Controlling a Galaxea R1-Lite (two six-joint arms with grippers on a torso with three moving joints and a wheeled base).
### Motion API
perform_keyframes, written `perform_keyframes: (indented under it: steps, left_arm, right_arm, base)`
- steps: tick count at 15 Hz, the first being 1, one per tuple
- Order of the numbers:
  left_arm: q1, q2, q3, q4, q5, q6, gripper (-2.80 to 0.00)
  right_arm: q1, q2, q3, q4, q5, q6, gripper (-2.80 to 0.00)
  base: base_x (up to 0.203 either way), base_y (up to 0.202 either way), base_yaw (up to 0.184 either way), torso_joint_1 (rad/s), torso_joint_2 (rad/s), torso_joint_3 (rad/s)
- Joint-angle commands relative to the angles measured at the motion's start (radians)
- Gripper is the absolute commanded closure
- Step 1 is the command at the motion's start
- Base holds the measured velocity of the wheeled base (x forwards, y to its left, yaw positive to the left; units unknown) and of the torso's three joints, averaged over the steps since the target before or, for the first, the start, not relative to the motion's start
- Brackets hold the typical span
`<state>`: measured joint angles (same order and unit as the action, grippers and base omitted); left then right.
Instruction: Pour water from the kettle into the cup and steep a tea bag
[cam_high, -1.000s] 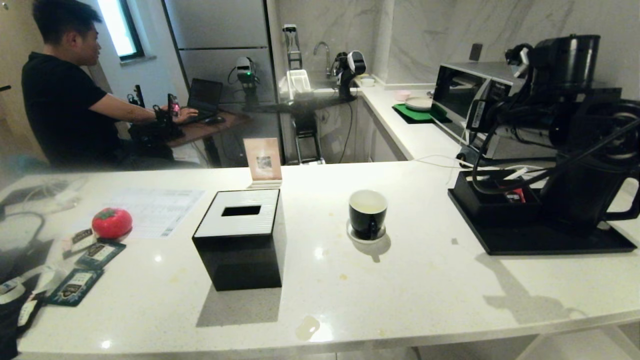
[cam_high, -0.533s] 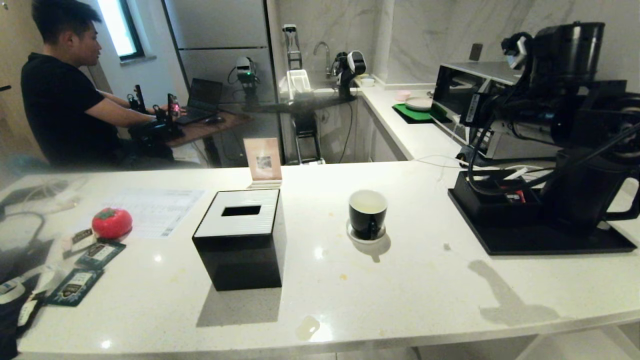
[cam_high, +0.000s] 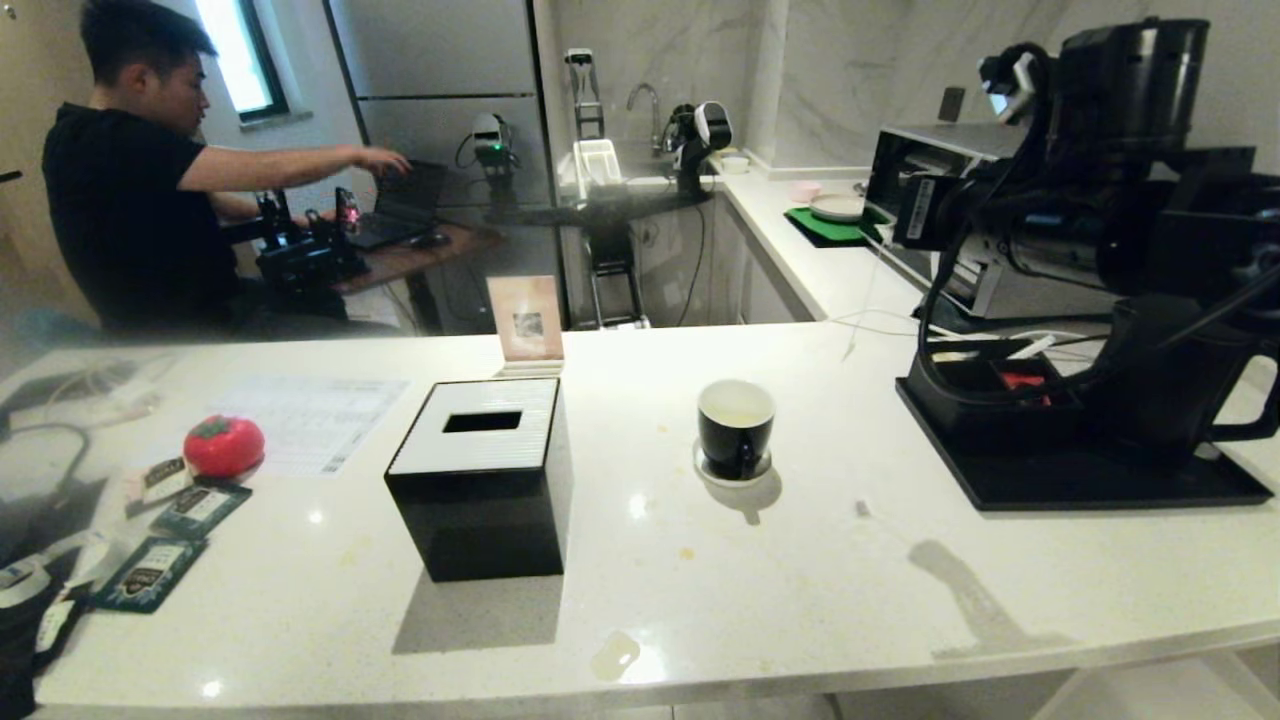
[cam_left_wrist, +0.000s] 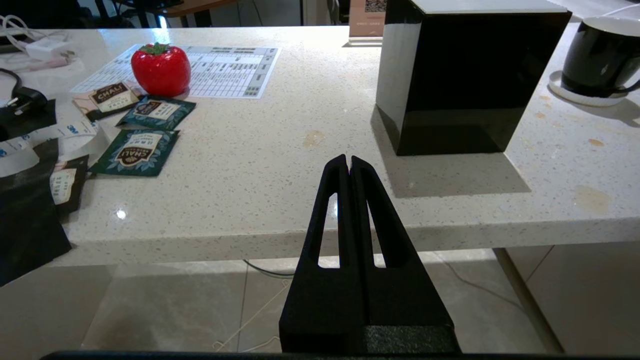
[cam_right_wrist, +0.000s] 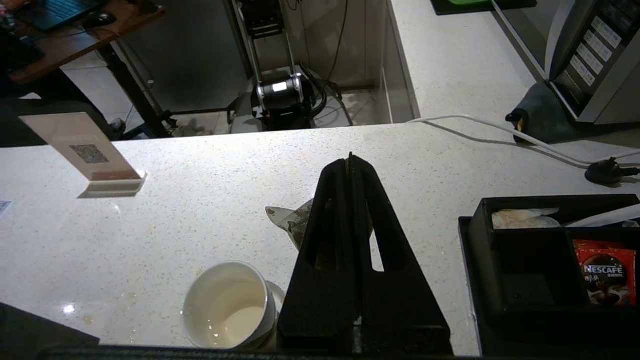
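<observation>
The cup, black outside and white inside, stands on its small saucer mid-counter with pale liquid in it. The black kettle sits on the tray at the right, partly hidden by my right arm. In the right wrist view my right gripper is shut at the tips, and the tea bag, a pale pouch with dark leaves, hangs beneath its fingers. It hangs above the bare counter beside the cup. My left gripper is shut and empty, parked at the counter's front edge.
A black tissue box stands left of the cup. The black tray holds a compartment box with a red sachet. A red tomato-shaped thing and teal packets lie far left. A person sits at a desk behind.
My right arm has swung left and risen slightly with the tea bag, and its shadow has slid left across the counter. The person has reached an arm out. The left arm has not moved.
</observation>
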<state>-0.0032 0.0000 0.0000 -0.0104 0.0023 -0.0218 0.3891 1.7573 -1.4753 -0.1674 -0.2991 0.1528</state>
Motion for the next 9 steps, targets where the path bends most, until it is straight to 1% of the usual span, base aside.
perform_keyframes:
  steps: [1, 2, 3, 6, 9]
  left_arm:
    - [0.0, 0.002, -0.007, 0.0, -0.005, 0.018, 0.0]
    - [0.0, 0.002, -0.019, 0.001, -0.015, 0.023, 0.0]
    - [0.0, 0.002, -0.044, 0.009, -0.044, 0.022, 0.0]
    - [0.0, 0.028, -0.158, 0.102, -0.157, 0.022, 0.0]
    - [-0.003, 0.15, -0.244, 0.113, -0.217, 0.021, 0.0]
  right_arm:
    - [0.008, -0.004, 0.001, -0.001, -0.002, 0.001, 0.0]
    - [0.008, -0.005, 0.001, -0.001, -0.002, 0.001, 0.0]
    - [0.008, -0.005, 0.001, -0.001, -0.002, 0.001, 0.0]
    - [0.013, -0.005, 0.0, -0.001, -0.002, 0.001, 0.0]
    - [0.013, -0.007, -0.014, -0.001, -0.002, 0.002, 0.0]
  base:
    - [0.0, 0.0, 0.0, 0.0, 0.0, 0.0]
    - [0.0, 0.0, 0.0, 0.0, 0.0, 0.0]
    - [0.0, 0.0, 0.0, 0.0, 0.0, 0.0]
    - [0.0, 0.0, 0.0, 0.0, 0.0, 0.0]
    - [0.0, 0.0, 0.0, 0.0, 0.0, 0.0]
